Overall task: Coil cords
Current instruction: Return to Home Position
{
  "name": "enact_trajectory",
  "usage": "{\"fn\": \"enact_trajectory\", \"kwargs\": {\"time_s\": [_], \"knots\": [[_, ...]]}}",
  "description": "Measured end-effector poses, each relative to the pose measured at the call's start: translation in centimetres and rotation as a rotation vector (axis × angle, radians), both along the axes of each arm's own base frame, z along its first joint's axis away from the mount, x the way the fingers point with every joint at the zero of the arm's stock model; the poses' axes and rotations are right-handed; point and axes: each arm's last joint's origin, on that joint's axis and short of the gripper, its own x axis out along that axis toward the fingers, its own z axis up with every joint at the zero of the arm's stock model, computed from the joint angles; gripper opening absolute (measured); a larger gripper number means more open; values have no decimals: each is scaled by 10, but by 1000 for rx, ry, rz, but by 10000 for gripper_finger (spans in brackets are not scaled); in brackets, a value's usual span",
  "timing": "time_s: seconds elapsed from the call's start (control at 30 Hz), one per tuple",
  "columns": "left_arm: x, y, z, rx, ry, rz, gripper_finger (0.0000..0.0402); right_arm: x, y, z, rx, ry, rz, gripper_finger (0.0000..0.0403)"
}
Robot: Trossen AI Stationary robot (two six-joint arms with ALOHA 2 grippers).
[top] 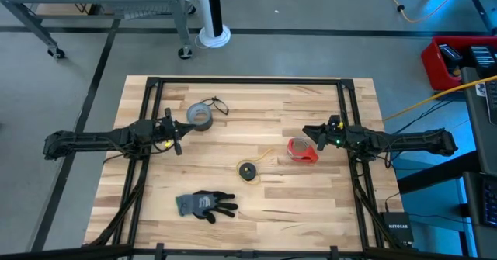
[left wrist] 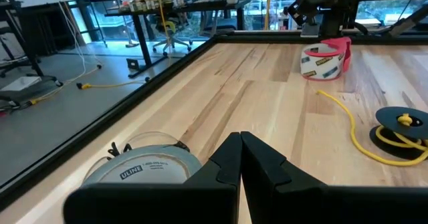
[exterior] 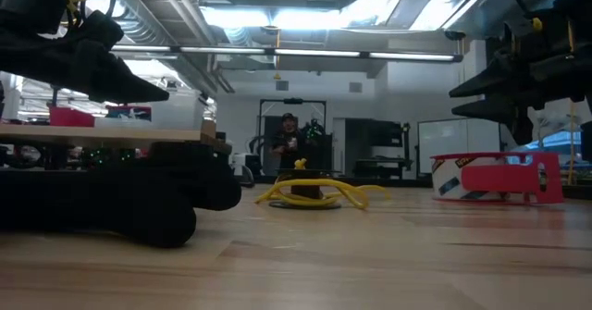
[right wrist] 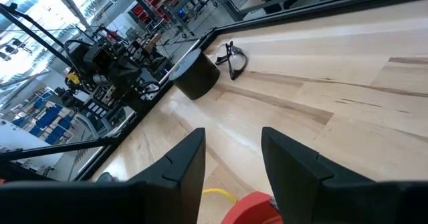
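The yellow cord (top: pixel 248 170) lay mostly coiled mid-way across the counter (top: pixel 311 209), tail loose. The left tool (top: pixel 177 133) was closed, empty; the right tool (top: pixel 310 134) parted, empty. Both should withdraw high, clear of that tail

Even overhead light falls on the counter (top: pixel 256 206) in the high view, with only faint, soft shadows beneath the arms; in the low view the ceiling light strips (exterior: pixel 277 18) glare and wash out, the wood carries a dull sheen, and the glove (exterior: pixel 102 204) close by is a dark, blurred mass; the yellow cord (exterior: pixel 319 192) reads clearer; the far room (right wrist: pixel 40 17) flares pale in the right wrist view; the left tool (left wrist: pixel 239 144) shows near-black.
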Motion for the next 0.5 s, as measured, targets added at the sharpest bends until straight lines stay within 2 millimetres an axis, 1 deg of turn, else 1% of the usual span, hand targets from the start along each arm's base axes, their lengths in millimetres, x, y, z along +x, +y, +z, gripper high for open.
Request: {"fn": "enact_trajectory", "kwargs": {"time_s": [0.2, 0.5], "knots": [[0, 0, 0, 0, 0, 0, 1, -2, 0, 3, 0, -37, 0, 151], [0, 0, 0, 0, 0, 0, 1, -11, 0, 18, -1, -208, 0, 151]]}}
